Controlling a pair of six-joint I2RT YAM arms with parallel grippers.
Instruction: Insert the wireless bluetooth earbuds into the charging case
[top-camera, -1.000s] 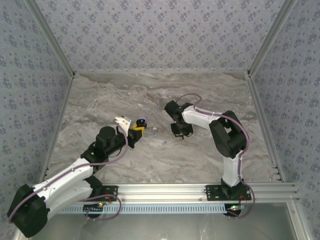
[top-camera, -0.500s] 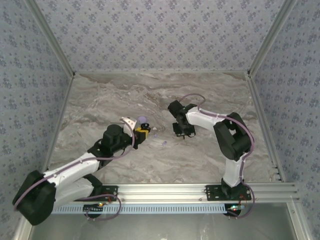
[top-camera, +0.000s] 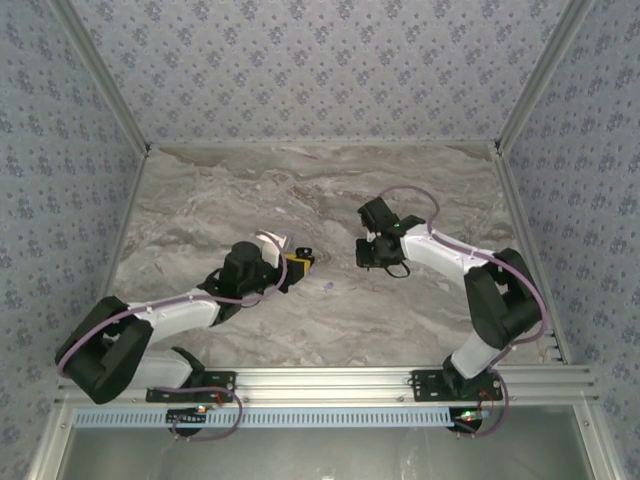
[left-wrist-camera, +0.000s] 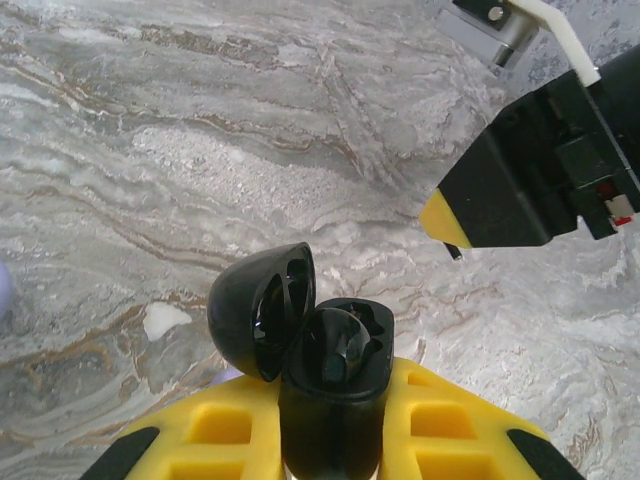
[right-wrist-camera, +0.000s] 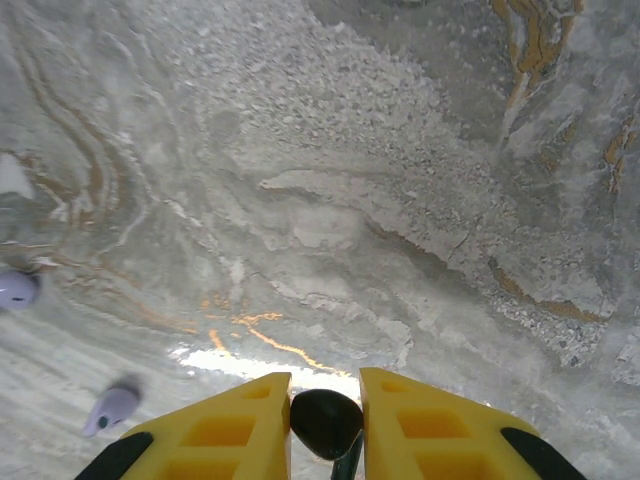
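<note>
While left pincer grips open case, right pincer pinches black earbud.

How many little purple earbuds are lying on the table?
2, both seen from the right wrist: one purple earbud at the left edge, another purple earbud lower, blurred, nearer the camera. Both lie on the marble table. Others may be hidden behind the arms.

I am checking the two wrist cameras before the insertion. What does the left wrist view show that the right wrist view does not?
Left wrist view: an open black case clamped in the left gripper. Right wrist view: a black earbud pinched in the right gripper, and two pale purple earbuds on the marble table. Both: that table and the right gripper.
</note>
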